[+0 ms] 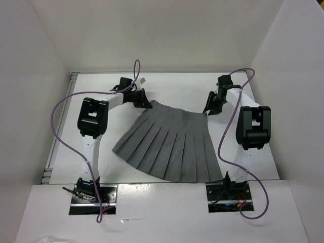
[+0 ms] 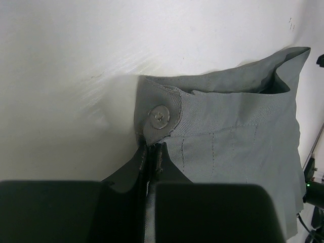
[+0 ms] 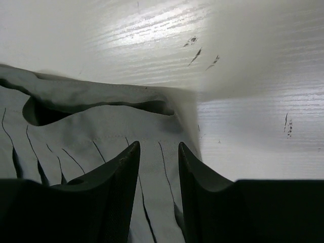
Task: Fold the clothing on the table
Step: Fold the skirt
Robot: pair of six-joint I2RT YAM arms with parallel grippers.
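Observation:
The clothing (image 1: 172, 147), a grey pleated skirt, lies fanned out on the white table (image 1: 177, 86), waistband far, hem near. My left gripper (image 1: 147, 104) is at the waistband's left corner. In the left wrist view it (image 2: 152, 147) is shut on the clothing (image 2: 233, 126), pinching the edge just below a metal button (image 2: 160, 116). My right gripper (image 1: 208, 110) is at the waistband's right end. Seen from the right wrist, it (image 3: 159, 147) stands open, its fingertips straddling a pleat of the clothing (image 3: 101, 126) close to its right edge. The waistband gapes slightly there.
White walls enclose the table on the left, far and right sides. Purple cables (image 1: 61, 126) loop from both arms over the table's sides. Bare tabletop (image 3: 253, 126) lies right of the skirt and beyond the waistband.

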